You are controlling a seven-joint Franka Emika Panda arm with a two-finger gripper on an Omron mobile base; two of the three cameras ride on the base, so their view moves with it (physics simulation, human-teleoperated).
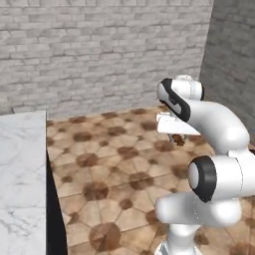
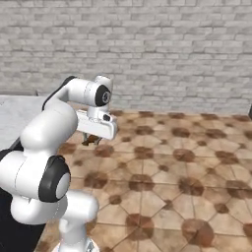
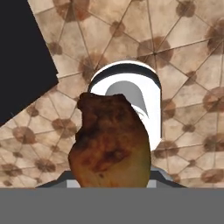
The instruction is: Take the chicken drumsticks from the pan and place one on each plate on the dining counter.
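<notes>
One chicken drumstick point(image 3: 109, 140), orange-brown and lumpy, sits close up in the hand view and hides the fingertips. My gripper point(image 1: 177, 138) hangs under the white hand, high above the tiled floor, shut on this drumstick. A brown bit of the drumstick point(image 2: 91, 140) pokes out below the hand in the right base view. The pan and the plates are out of view. A white, grey-veined marble counter top point(image 1: 20, 174) lies to the left of the arm; I cannot tell whether it is the dining counter.
Brown and beige tiled floor point(image 1: 114, 169) spreads under and ahead of the arm. A grey brick wall point(image 2: 162, 54) closes the far side. The counter's dark side point(image 3: 22, 65) drops to the floor on the left.
</notes>
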